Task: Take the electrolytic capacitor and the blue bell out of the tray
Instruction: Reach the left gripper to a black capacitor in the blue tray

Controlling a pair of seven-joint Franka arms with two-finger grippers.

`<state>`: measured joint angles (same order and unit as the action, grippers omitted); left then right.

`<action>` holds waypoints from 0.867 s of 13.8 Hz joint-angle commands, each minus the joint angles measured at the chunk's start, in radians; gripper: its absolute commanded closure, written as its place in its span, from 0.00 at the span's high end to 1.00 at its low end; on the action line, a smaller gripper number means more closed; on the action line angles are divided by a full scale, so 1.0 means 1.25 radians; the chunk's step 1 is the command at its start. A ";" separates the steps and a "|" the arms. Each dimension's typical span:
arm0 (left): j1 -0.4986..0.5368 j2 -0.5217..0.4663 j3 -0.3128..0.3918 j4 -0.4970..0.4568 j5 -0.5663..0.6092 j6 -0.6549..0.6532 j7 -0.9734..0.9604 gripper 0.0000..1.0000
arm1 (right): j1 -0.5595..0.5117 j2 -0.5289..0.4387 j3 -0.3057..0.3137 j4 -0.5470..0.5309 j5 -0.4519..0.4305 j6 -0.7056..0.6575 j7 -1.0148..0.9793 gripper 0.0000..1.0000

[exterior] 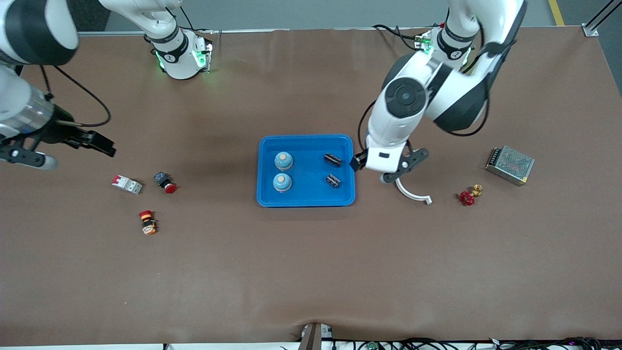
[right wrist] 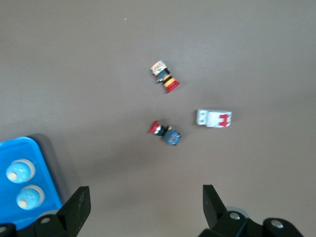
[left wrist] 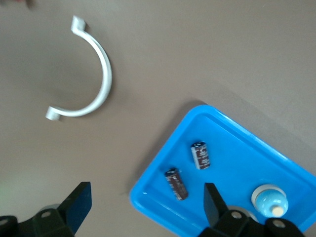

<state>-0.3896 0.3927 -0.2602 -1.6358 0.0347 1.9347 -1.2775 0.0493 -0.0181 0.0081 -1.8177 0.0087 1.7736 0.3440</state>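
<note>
Inside the blue tray (exterior: 306,199) sit two bells (exterior: 283,160) and two capacitors (exterior: 333,159). Left pincer (exterior: 360,164) hovers spread, seemingly over the tray's edge; right pincer (exterior: 95,141) spread over bare counter (exterior: 311,272).

no readable text or numbers anywhere, pale printing on the two capacitors (left wrist: 200,155) too small to make out, nothing legible on other parts
</note>
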 commanded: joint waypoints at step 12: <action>-0.107 0.243 0.007 0.015 0.101 0.256 -0.274 0.81 | 0.304 0.020 -0.003 -0.180 0.009 0.216 0.381 1.00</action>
<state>-0.5002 0.6729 -0.2600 -1.6327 0.1308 2.2345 -1.5859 0.3599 -0.0077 0.0155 -2.0324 0.0172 2.0257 0.8121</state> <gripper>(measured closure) 0.185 0.000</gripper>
